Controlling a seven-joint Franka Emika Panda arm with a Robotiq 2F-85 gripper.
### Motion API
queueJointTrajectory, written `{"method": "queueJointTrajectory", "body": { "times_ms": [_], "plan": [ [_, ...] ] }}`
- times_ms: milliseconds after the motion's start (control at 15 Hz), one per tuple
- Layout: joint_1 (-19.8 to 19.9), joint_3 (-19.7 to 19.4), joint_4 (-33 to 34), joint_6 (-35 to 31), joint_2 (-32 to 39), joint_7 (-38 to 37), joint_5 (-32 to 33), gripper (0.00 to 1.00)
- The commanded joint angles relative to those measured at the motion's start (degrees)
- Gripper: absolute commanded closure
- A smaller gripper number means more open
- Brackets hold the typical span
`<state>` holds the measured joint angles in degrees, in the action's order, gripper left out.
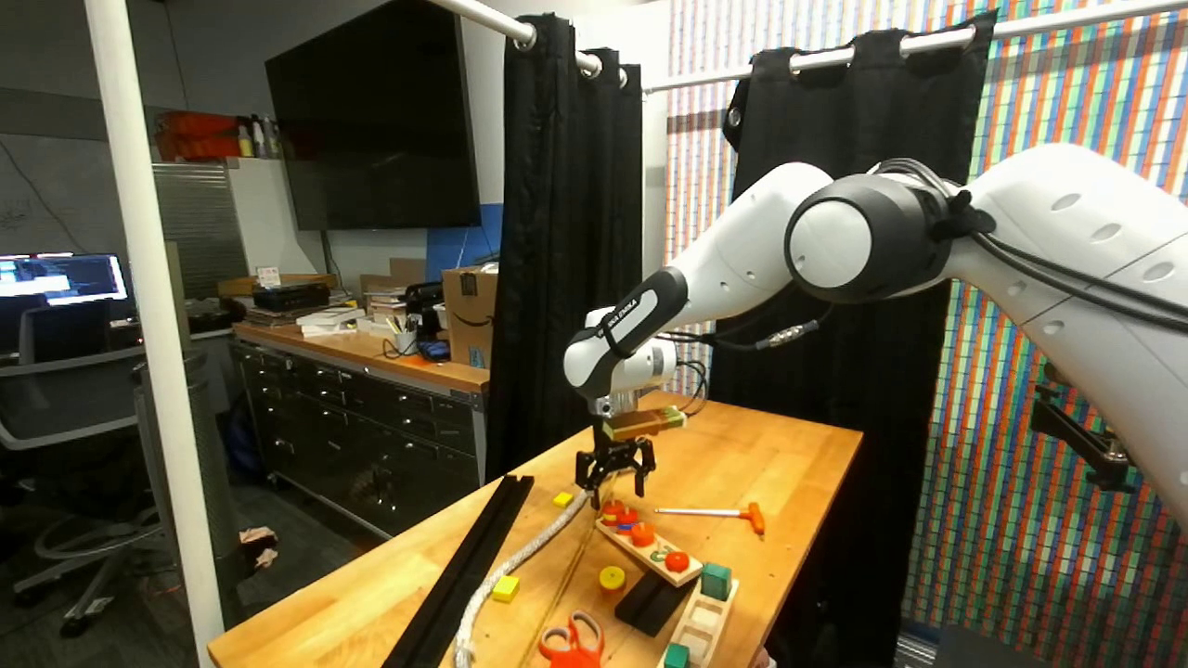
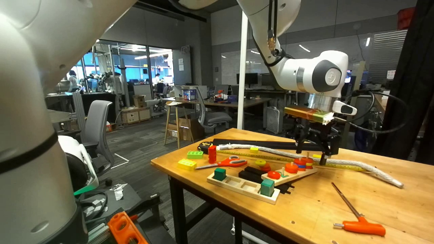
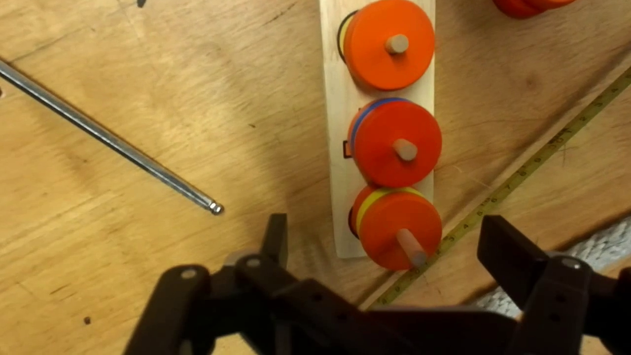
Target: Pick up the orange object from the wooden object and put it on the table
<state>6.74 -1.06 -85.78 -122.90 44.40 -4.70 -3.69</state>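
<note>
The wooden object is a pale board with pegs, seen in both exterior views [image 1: 640, 554] [image 2: 298, 175] and the wrist view [image 3: 339, 202]. Red-orange discs are stacked on its pegs. The end stack has an orange disc [image 3: 389, 222] on top, with a yellow one beneath and its peg sticking up. My gripper is open and empty, above that end of the board, in both exterior views [image 1: 616, 490] [image 2: 312, 156]. In the wrist view its fingertips [image 3: 383, 222] stand apart on either side of the end stack, not touching it. The table [image 1: 742, 445] is light-brown wood.
An orange T-handle hex key [image 2: 364, 226] lies beside the board. A white rope [image 1: 524, 554], a tape measure strip [image 3: 512, 187] and a long black strip [image 1: 464, 566] lie on the other side. A wooden tray with green blocks [image 2: 234, 184], loose discs [image 2: 262, 165] and scissors [image 2: 235, 162] are close by.
</note>
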Motion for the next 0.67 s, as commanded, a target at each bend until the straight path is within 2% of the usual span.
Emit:
{"method": "queueJointTrajectory", "body": {
  "times_ms": [0,467,600],
  "plan": [
    [0.30,0.19,3.34,1.64,1.59,1.56,-1.46,0.26],
    [0.07,0.08,3.41,1.22,1.55,1.46,-1.24,0.81],
    [-0.54,-0.55,2.77,0.78,0.87,0.04,-0.73,0.82]
  ]
}}
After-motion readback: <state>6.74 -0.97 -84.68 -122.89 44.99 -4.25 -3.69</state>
